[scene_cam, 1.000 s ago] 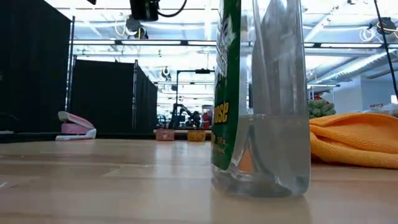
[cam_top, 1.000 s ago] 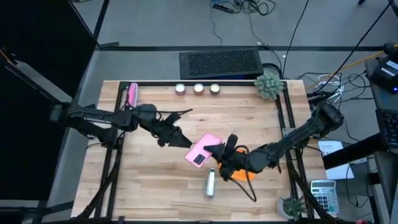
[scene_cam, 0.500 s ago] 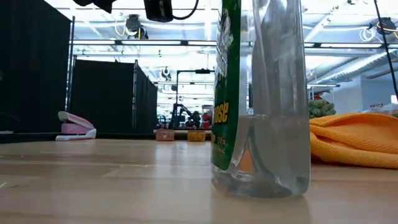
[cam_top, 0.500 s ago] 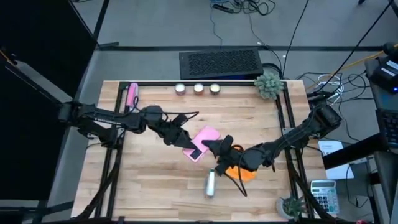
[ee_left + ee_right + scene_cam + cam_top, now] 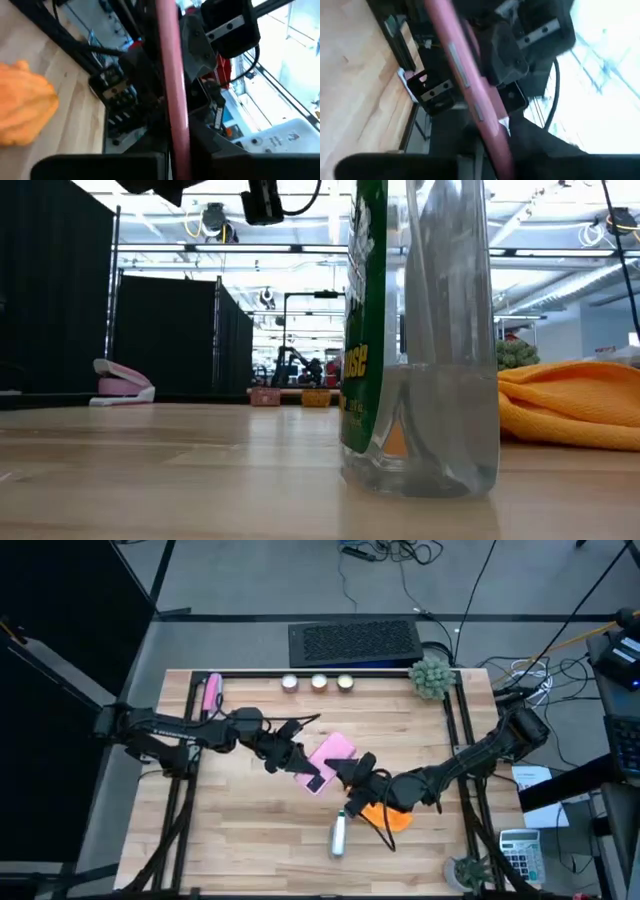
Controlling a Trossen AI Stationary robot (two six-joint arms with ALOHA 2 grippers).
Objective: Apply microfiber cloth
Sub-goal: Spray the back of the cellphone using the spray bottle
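The orange microfiber cloth (image 5: 388, 815) lies bunched on the table right of centre, also seen in the low view (image 5: 570, 405) and the left wrist view (image 5: 25, 100); no gripper touches it. Just beyond it a pink flat case (image 5: 333, 752) is held up tilted between both arms. My left gripper (image 5: 303, 766) is shut on the case's left side. My right gripper (image 5: 350, 778) is shut on its near right side, above the cloth's far edge. My left gripper has the case's thin edge (image 5: 172, 120) running between its two fingers, pinched across its thickness. It comes from the table's left, roughly level. The case is tilted and off the table. My right gripper has the case's opposite edge (image 5: 487, 127) between its two fingers. It comes from the table's right. The bottom of its wrist view cuts off the place of contact.
A clear spray bottle with a green label (image 5: 339, 834) stands near the front edge, left of the cloth, and fills the low view (image 5: 420, 330). A pink stapler (image 5: 212, 692), three candles (image 5: 318, 682) and a small plant (image 5: 432, 675) stand along the far edge.
My right gripper has carried the pink case up and toward the far left, away from the cloth. My left gripper has gone toward the table's right, reached the case's left side and taken hold of it. The cloth and the bottle have stayed in place.
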